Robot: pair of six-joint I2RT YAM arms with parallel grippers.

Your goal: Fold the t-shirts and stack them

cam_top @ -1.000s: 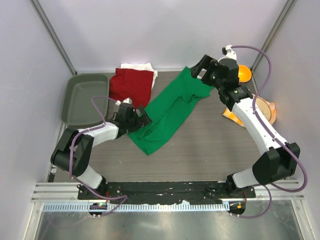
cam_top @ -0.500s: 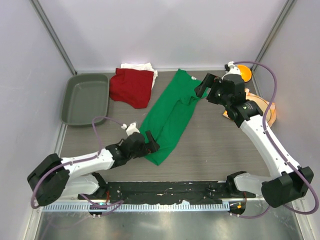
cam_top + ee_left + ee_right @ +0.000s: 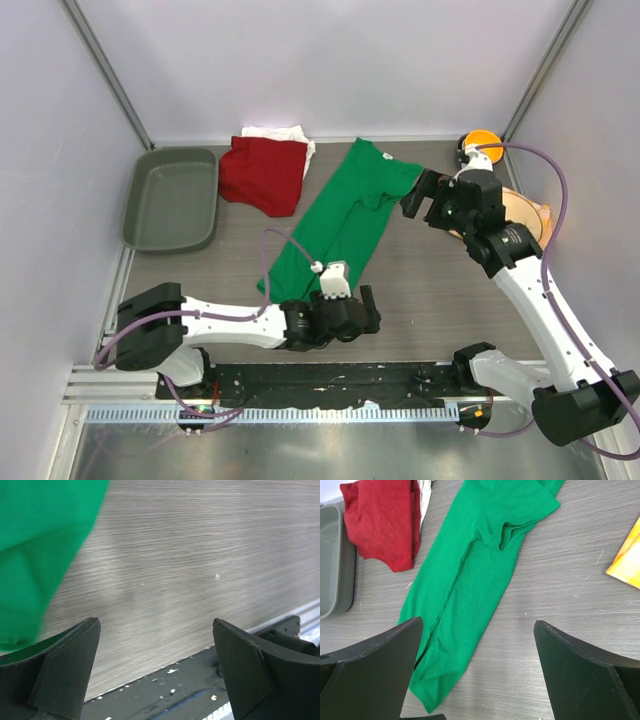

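Green shirt (image 3: 335, 215): neck 1 o'clock, hem 7
Left gripper (image 3: 155, 625): spread
Right gripper (image 3: 477, 625): spread
Red shirt (image 3: 382, 520): right wrist view, not left

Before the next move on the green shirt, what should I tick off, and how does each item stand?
1. Left hand open and empty: ok.
2. Right hand open and empty: ok.
3. Green t-shirt lying folded lengthwise as a long strip: ok.
4. Green t-shirt apart from the dark red t-shirt: ok.
5. Green t-shirt stacked with the others: not ok.
6. White t-shirt under the dark red one neatly folded: cannot tell, mostly hidden.
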